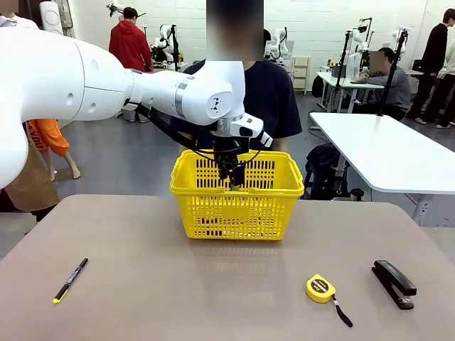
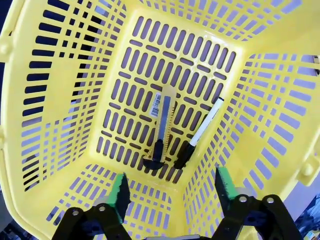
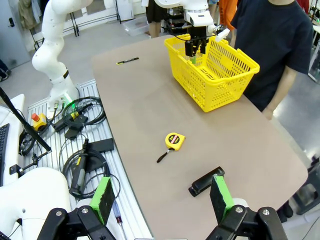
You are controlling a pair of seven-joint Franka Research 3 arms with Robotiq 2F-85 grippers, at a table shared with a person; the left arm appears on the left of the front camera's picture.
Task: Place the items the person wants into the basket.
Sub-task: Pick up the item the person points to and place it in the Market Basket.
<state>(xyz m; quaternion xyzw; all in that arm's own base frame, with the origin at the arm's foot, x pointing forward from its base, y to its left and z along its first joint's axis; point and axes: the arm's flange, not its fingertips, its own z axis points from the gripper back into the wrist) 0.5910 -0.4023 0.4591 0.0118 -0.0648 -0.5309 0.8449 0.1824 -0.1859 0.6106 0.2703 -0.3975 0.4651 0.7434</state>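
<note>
The yellow basket (image 1: 237,197) stands at the table's far middle, in front of the person (image 1: 266,99) in a dark T-shirt. My left gripper (image 1: 232,175) hangs inside its mouth, open and holding nothing. In the left wrist view the green-padded left gripper (image 2: 171,192) looks down at the basket's floor (image 2: 125,95), where the yellow-and-black utility knife (image 2: 161,127) and the marker (image 2: 200,132) lie side by side. The yellow tape measure (image 1: 321,288) with its black strap rests on the table near right. My right gripper (image 3: 161,200) is open, high above the table's right end.
A black stapler (image 1: 394,282) lies at the right near the tape measure. A thin black pen with a yellow tip (image 1: 70,280) lies at the near left. A white table (image 1: 387,149) stands beyond the right side; other people are in the background.
</note>
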